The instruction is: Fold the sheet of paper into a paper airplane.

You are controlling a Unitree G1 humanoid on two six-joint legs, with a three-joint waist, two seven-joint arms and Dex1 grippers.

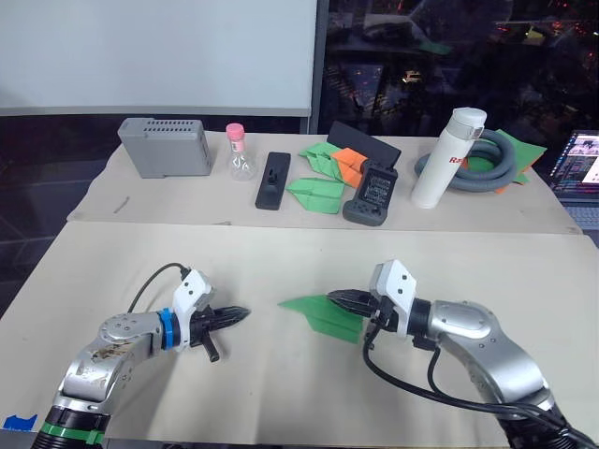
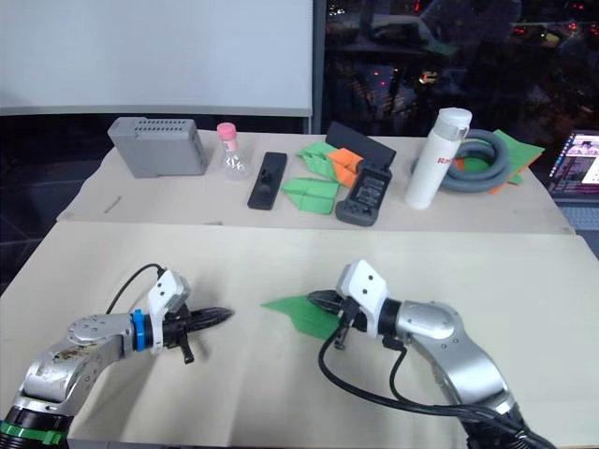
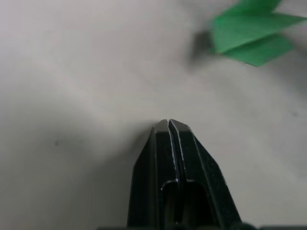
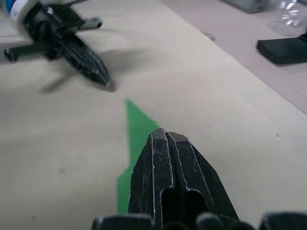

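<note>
The bright green sheet of paper (image 1: 314, 314) is folded into a pointed wedge like a paper airplane, its nose pointing toward my left arm. My right gripper (image 1: 333, 297) is shut, its tips at the wedge's rear part; whether it touches or holds the paper I cannot tell. In the right wrist view the green paper (image 4: 136, 127) stretches out beyond the closed fingertips (image 4: 158, 136). My left gripper (image 1: 245, 313) is shut and empty, low over the table, a short gap to the left of the nose. The left wrist view has the paper (image 3: 249, 33) ahead of it.
Along the back table stand a grey box (image 1: 167, 147), a pink-capped bottle (image 1: 240, 154), a black remote (image 1: 272, 180), other green wedges (image 1: 318, 192) and an orange wedge (image 1: 348, 164), a black device (image 1: 372, 195), a white flask (image 1: 447, 157), a grey hose (image 1: 496, 159) and a laptop (image 1: 580, 168).
</note>
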